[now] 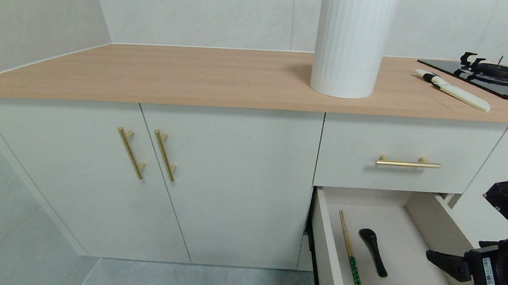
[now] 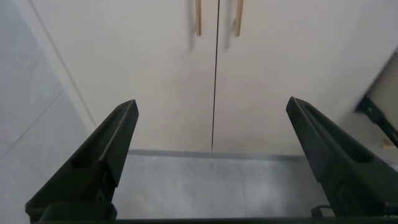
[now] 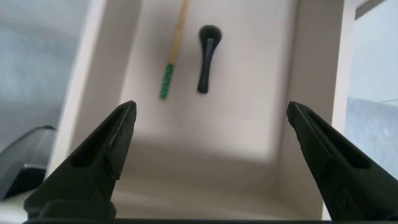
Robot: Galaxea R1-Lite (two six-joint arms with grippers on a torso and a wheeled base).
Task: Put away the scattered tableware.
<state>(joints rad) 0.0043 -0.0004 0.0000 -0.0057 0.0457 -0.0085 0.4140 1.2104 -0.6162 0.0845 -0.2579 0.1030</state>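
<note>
Lying in the open lower drawer (image 1: 325, 237): 1 pair of chopsticks (image 1: 348, 247), green-tipped, the 2 sticks so close they're hard to tell apart, & 1 black spoon (image 1: 373, 251) just beside, not touching. 1 white knife (image 1: 453, 90) lies up on the countertop (image 1: 174, 72), near the stove (image 1: 493, 72), which is cut off at the frame edge. 1 white ribbed container (image 1: 350, 46) on the countertop too, top cut off. R gripper (image 3: 210, 111) hangs over the drawer, fingers spread wide, holding nothing. L gripper (image 2: 211, 104) likewise spread & empty, facing the 2 cabinet doors (image 1: 215, 180) w/ 2 gold handles (image 1: 130, 151); 1 more handle (image 1: 408, 163) on the upper drawer (image 1: 415, 138), which is closed
</note>
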